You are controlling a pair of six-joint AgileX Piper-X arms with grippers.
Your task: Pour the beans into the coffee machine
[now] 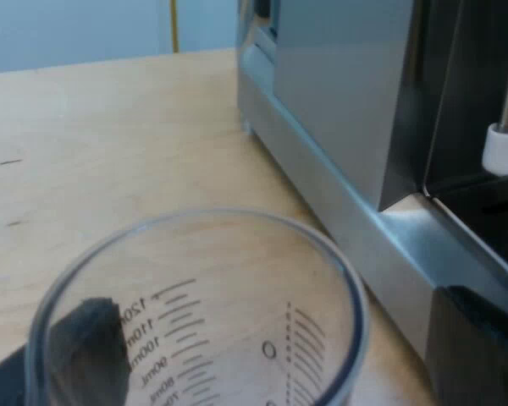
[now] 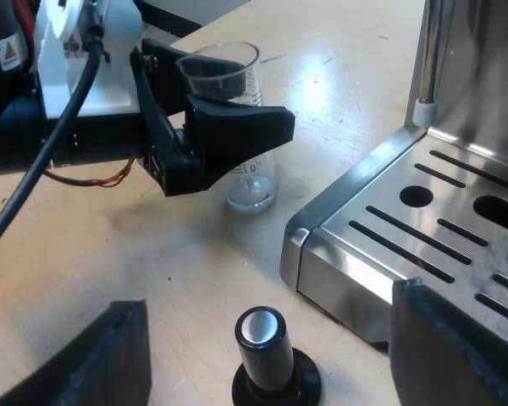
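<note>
Your left end effector (image 1: 271, 355) has its fingers spread on either side of the measuring glass (image 2: 252, 182), and one finger is apart from the wall, so nothing is clamped yet. The glass stands upright on the tabletop (image 1: 110, 135), near the coffee machine (image 1: 339, 101). It is thin-walled, printed with a scale, and looks clear down to its base. Expect it to be light, slick and breakable, so grip it mid-wall, gently. Your right end effector (image 2: 267, 351) hangs with its fingers apart over the black-knobbed tamper (image 2: 261, 328).
</note>
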